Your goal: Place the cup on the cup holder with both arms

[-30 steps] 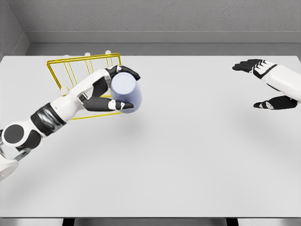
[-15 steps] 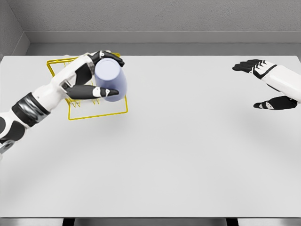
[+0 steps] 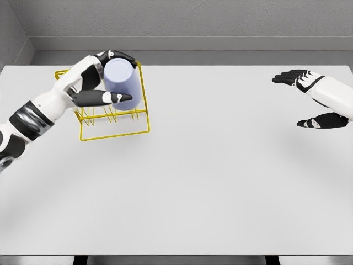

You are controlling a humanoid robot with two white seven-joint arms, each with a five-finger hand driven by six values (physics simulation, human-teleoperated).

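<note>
On the white counter (image 3: 209,182), the left hand (image 3: 105,77), closed around the pale cup (image 3: 122,83), has carried it back from the rack's front edge to above the yellow wire rack (image 3: 113,130), release likely next, while the right hand (image 3: 309,99) idles open far right.

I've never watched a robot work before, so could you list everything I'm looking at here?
cup: one, pale lavender, held over the wire rack at the table's far left
cup holder: one, yellow wire rack, far left of the table
table: one, white, fills most of the view
wall: grey, behind the table
left hand: one, white and black, wrapped around the cup
right hand: one, white and black, open, above the table's far right edge
</note>
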